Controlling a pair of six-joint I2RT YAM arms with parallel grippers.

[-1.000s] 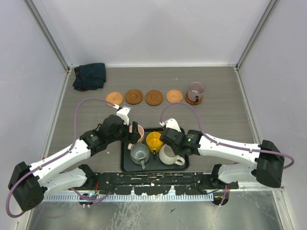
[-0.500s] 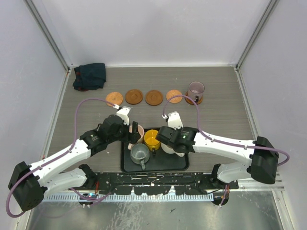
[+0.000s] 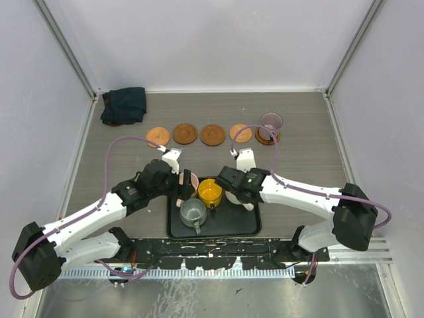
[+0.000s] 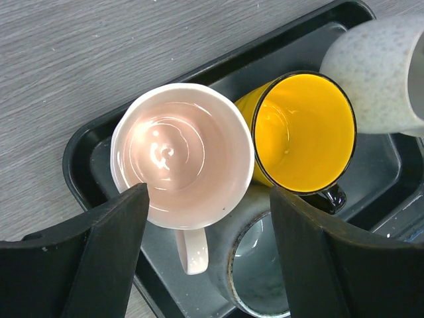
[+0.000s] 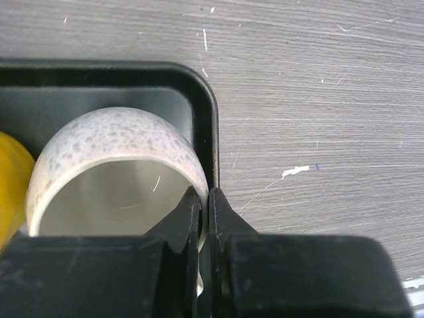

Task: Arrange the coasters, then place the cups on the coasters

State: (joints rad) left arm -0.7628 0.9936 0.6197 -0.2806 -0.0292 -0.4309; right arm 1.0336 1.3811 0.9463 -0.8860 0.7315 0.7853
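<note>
Four bare coasters (image 3: 158,135) (image 3: 185,133) (image 3: 212,134) (image 3: 240,133) lie in a row at the back. A fifth coaster (image 3: 267,139) carries the mauve cup (image 3: 271,122). On the black tray (image 3: 173,228) stand the pink cup (image 4: 182,152), the yellow cup (image 4: 305,132) and the grey cup (image 4: 265,285). My left gripper (image 4: 209,199) hangs open above the pink cup, one finger on each side of it. My right gripper (image 5: 204,199) is shut on the rim of the cream-white cup (image 5: 112,142), which is raised over the tray's right part (image 5: 199,86).
A dark folded cloth (image 3: 124,105) lies in the back left corner. White walls with metal posts close in the wooden table on three sides. The two arms meet over the tray, close to each other.
My right arm has lifted the cream-white cup off the tray's near right and carried it toward the back. The left arm has barely moved.
</note>
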